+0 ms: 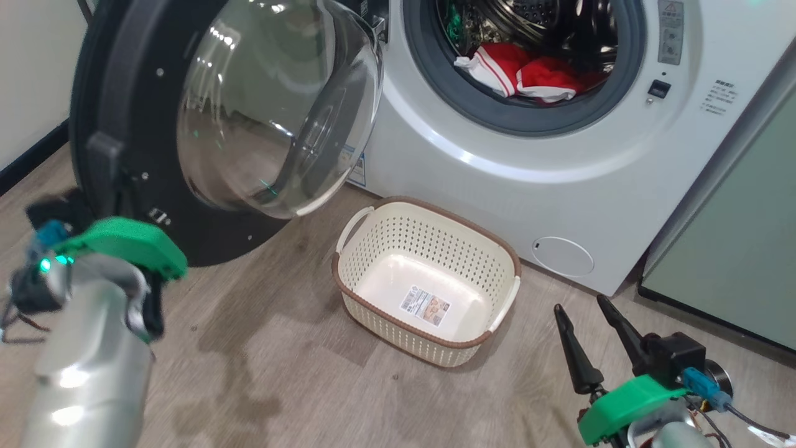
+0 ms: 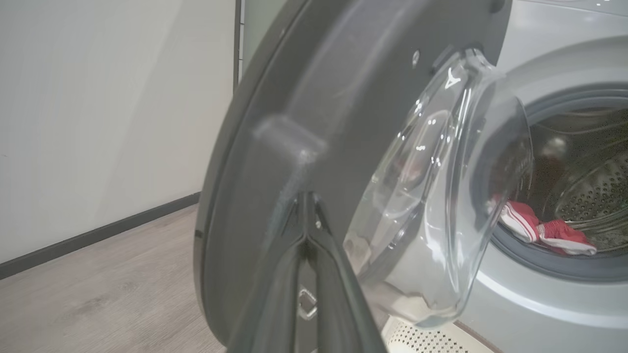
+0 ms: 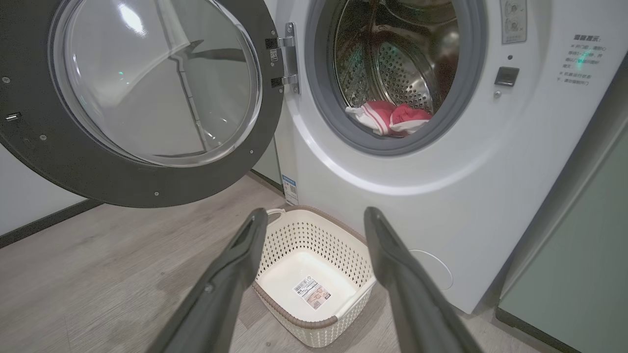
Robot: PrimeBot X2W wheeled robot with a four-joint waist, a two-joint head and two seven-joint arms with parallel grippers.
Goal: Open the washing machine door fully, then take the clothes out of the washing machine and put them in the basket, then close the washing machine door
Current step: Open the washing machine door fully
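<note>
The washing machine (image 1: 497, 180) stands with its round door (image 1: 118, 93) swung wide to the left, black rim and glass bowl facing me. Red clothes (image 1: 528, 71) with white stripes lie at the front lip of the drum. In the left wrist view my left gripper (image 2: 306, 198) is shut and holds nothing, its tips against the door's (image 2: 343, 98) inner black rim just below a raised block. My right gripper (image 1: 579, 305) is open and holds nothing, low at the right of the basket (image 1: 435, 236). The basket sits on the floor below the porthole, holding nothing but its paper label.
A pale green cabinet (image 1: 734, 249) flanks the washer on the right. A pale wall with dark skirting (image 2: 98, 235) runs behind the door on the left. Wood floor (image 1: 280, 373) lies in front of the basket. My left forearm (image 1: 93, 348) fills the lower left.
</note>
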